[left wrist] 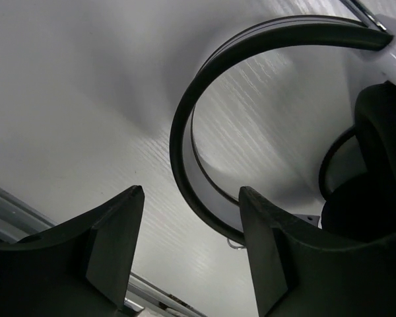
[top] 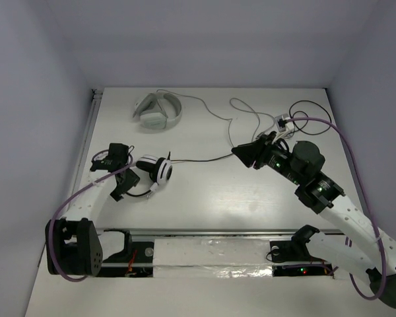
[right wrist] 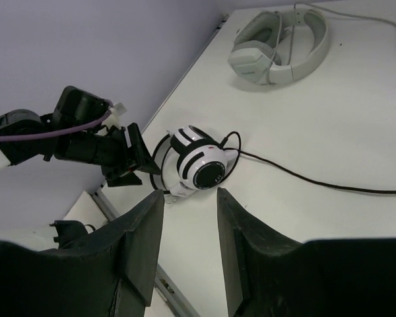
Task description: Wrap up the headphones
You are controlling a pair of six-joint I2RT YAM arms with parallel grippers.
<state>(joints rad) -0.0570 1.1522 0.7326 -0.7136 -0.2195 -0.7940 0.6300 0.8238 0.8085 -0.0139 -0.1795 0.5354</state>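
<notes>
The headphones (top: 156, 170) lie at the table's left, white earcups with black faces, thin black headband toward the left. Their thin black cable (top: 201, 159) runs right across the table. My left gripper (top: 127, 183) is open and low at the headband; in the left wrist view the headband arc (left wrist: 183, 132) curves just past my gripper (left wrist: 191, 195), close to the right finger. My right gripper (top: 243, 157) is open and empty above the cable at mid-table. Its wrist view shows its gripper (right wrist: 189, 195), the headphones (right wrist: 201, 162) and the cable (right wrist: 317, 181).
All-white headphones (top: 157, 111) with a grey cable (top: 214, 113) lie at the back left, also in the right wrist view (right wrist: 277, 46). A small plug cluster (top: 282, 122) sits at the back right. A metal rail (top: 204, 232) runs along the near edge.
</notes>
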